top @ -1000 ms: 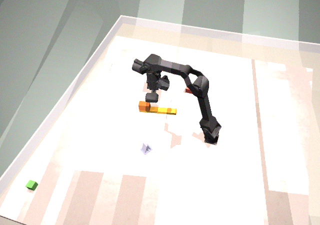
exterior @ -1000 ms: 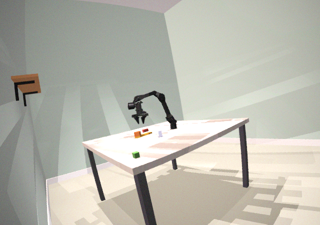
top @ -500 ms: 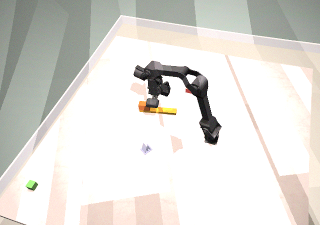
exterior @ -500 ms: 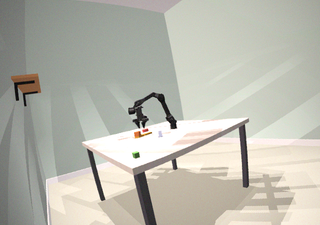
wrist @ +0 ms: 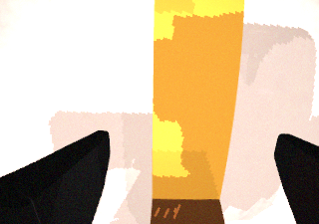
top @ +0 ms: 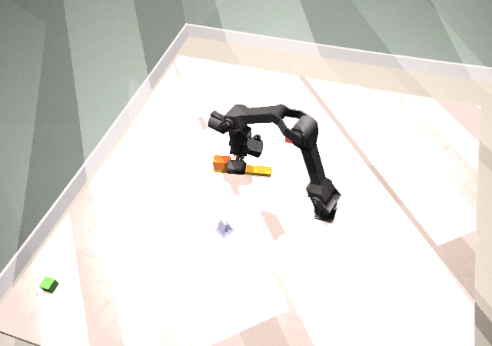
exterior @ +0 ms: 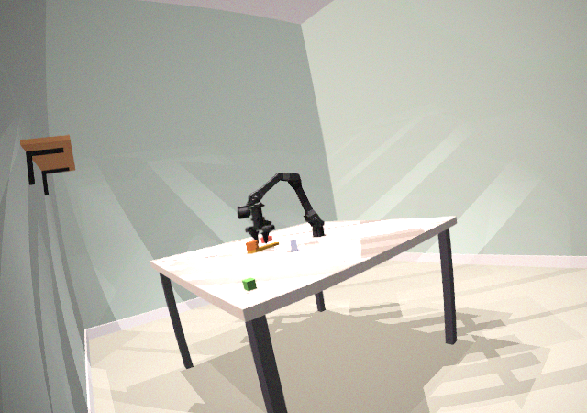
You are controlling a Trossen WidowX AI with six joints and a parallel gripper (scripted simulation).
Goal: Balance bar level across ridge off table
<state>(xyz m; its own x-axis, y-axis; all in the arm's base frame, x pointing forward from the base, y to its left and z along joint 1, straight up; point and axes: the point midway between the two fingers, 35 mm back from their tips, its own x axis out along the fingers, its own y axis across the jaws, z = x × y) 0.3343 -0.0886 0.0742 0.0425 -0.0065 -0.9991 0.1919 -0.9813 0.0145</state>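
TOP: yellow bar (top: pixel 260 171) (exterior: pixel 269 246) (wrist: pixel 194 105) with orange end block (top: pixel 221 162) (exterior: pixel 251 246) on tabletop (top: pixel 167 254) (exterior: pixel 303 268), apart from lavender ridge (top: pixel 224 229) (exterior: pixel 293 245) | EXTERIOR: tool (top: pixel 237 166) (exterior: pixel 259 240) (wrist: pixel 191 143) low over bar | WRIST: fingers wide, astride bar, nothing gripped; centre, descend straight, close evenly, biasing grip toward the heavier-looking block end.

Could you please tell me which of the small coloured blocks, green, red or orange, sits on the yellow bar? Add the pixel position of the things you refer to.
The orange block (top: pixel 221 162) (exterior: pixel 252 246), at one end of the yellow bar (top: pixel 260 170) (exterior: pixel 271 246); the green and red ones lie apart from it.
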